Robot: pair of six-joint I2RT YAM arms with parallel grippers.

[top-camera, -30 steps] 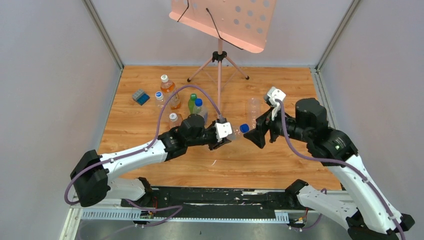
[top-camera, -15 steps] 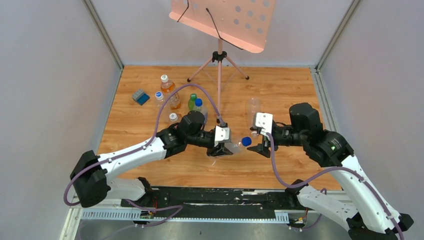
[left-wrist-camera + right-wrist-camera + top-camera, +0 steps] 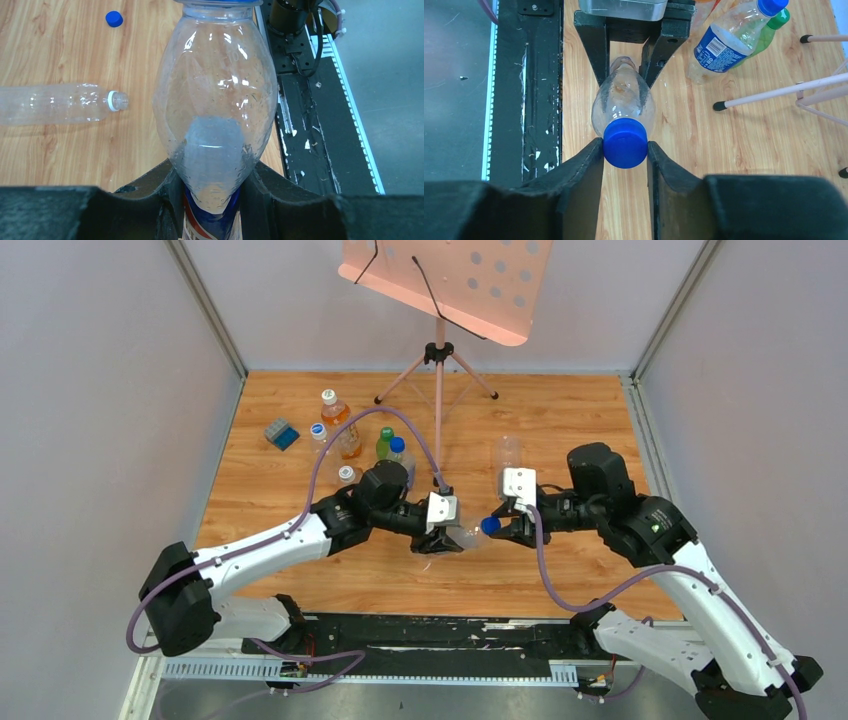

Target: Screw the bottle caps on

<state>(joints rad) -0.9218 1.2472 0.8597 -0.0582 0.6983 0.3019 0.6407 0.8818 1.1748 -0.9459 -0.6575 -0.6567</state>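
Observation:
My left gripper [image 3: 447,537] is shut on the base end of a clear bottle [image 3: 215,90] with a blue and red label, holding it level above the wooden table. A blue cap [image 3: 625,142] sits on the bottle's neck, also seen as the blue cap [image 3: 491,524] between the two arms. My right gripper [image 3: 625,150] is shut on that cap, one pad pressing each side. In the right wrist view the left arm's fingers [image 3: 596,45] clamp the bottle's [image 3: 623,102] far end. A loose blue cap [image 3: 114,19] lies on the wood, with an uncapped clear bottle [image 3: 55,103] lying nearby.
Several capped bottles stand at the back left, among them an orange one [image 3: 338,420] and a green one [image 3: 384,445]. A blue-grey block [image 3: 281,433] lies beside them. A music stand's tripod [image 3: 438,370] stands at the back centre. The black base rail [image 3: 430,635] runs along the near edge.
My right gripper turned at the wrist, moved left to the bottle's neck, and went from open to shut on the blue cap. The left gripper shifted and turned slightly, still holding the bottle.

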